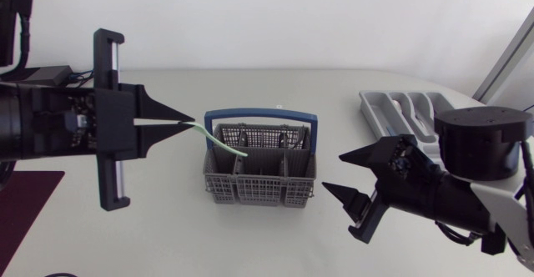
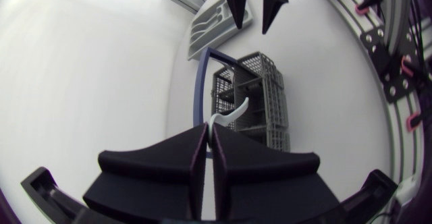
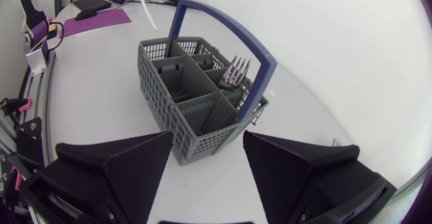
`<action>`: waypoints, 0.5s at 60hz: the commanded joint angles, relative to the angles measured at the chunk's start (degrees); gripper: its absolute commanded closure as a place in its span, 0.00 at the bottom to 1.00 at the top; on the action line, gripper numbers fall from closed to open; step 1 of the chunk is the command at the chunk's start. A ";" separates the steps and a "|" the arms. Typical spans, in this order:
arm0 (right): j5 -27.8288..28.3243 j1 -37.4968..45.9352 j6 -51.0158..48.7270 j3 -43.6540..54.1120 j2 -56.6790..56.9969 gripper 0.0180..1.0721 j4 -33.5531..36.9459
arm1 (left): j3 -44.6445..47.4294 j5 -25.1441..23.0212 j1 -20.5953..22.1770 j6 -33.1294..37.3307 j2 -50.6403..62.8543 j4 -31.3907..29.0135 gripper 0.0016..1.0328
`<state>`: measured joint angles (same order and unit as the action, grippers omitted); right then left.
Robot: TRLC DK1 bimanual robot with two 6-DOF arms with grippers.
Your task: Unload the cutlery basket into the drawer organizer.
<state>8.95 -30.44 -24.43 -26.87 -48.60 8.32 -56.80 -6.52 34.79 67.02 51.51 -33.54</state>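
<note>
Pale green utensil (image 1: pixel 219 140): pinched at one end by the clenched left gripper (image 1: pixel 190 122), its long axis slanting toward the cutlery basket (image 1: pixel 260 190), far end above it. The drawer organizer (image 1: pixel 399 110) lies well beyond, nearer the released right gripper (image 1: pixel 334 172).

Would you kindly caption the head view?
Left gripper holds a pale utensil above the cutlery basket; right gripper open beside it.

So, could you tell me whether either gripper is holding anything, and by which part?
The left gripper holds a pale green utensil by one end; the right gripper is open and empty.
</note>
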 commanded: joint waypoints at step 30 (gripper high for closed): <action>-16.86 -18.52 4.74 1.56 9.40 0.28 3.11 | -0.77 0.11 10.65 -52.70 10.72 5.94 0.97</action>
<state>-6.37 -47.11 -21.12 -26.87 -39.92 11.00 -56.80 -6.11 44.23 21.61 60.03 -28.36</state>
